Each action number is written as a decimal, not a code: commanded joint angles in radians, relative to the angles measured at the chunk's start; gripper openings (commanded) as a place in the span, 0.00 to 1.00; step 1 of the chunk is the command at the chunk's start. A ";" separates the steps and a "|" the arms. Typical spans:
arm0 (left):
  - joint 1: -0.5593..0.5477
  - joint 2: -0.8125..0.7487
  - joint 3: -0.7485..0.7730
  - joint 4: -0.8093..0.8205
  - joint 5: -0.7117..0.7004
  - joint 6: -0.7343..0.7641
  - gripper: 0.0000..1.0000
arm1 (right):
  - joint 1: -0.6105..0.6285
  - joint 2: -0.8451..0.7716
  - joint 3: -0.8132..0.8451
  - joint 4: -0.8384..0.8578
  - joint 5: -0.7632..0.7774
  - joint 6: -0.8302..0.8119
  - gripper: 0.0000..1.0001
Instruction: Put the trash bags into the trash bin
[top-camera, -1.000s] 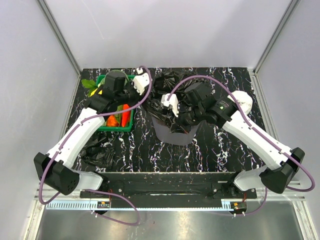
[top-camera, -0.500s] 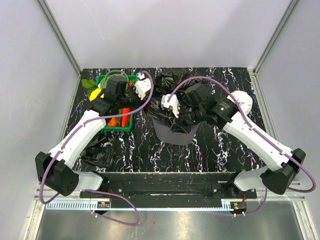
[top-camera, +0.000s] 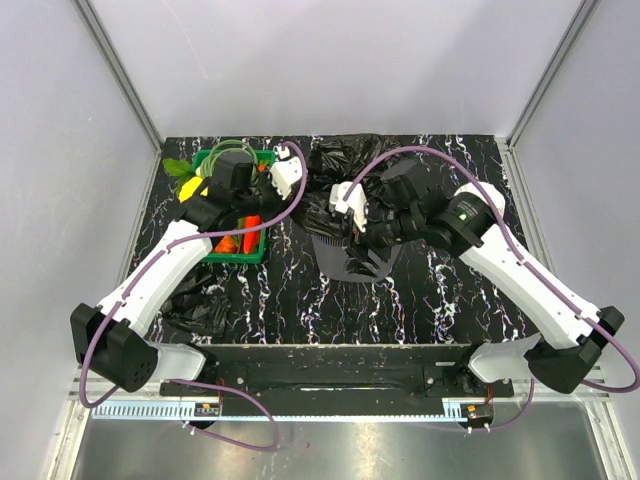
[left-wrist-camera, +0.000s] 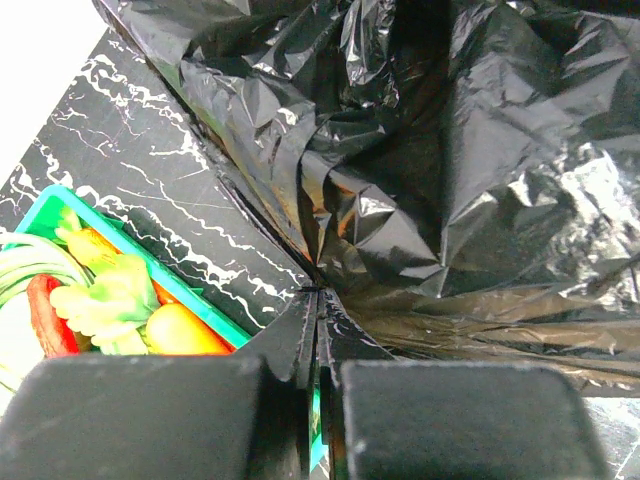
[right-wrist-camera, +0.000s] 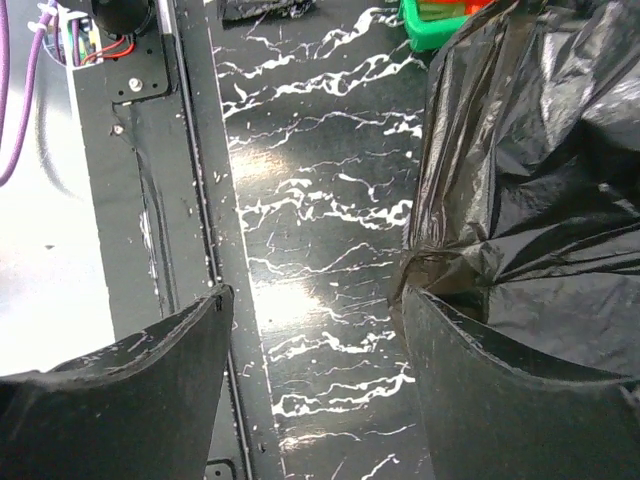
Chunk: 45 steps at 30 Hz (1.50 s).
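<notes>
Spreading under everything is the black marbled table. At its middle stands the grey mesh bin, its upper part mostly hidden by film and by the right arm. Only part of its wall shows, and the top view does not make clear whether it is upright or tipped.

A big bag lies crumpled over the bin's far left rim and spills toward the crate. In the left wrist view its glossy folds fill most of the picture. Part of it sits bunched at the far edge of the table, beyond the bin. A second bag lies on the near left of the table, well apart from the bin and beside the left arm.

The green crate holds vegetables and stands left of the bin, under the left arm.

The right gripper is spread wide and holds nothing, with bare table between its fingers. Its right-hand finger is pressed against the big bag.

The left gripper has its fingers closed together, and a crease of the big bag runs straight into the tips, apparently pinched there.
</notes>
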 joint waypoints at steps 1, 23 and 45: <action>0.005 -0.014 0.030 0.055 0.028 0.012 0.00 | 0.001 -0.049 0.080 -0.039 0.026 -0.036 0.75; 0.005 -0.017 0.041 0.054 0.037 0.004 0.00 | -0.433 -0.099 0.167 0.166 0.149 0.327 0.73; 0.005 -0.043 0.027 0.066 0.068 -0.013 0.01 | -0.985 0.095 -0.124 0.499 -0.607 0.717 0.72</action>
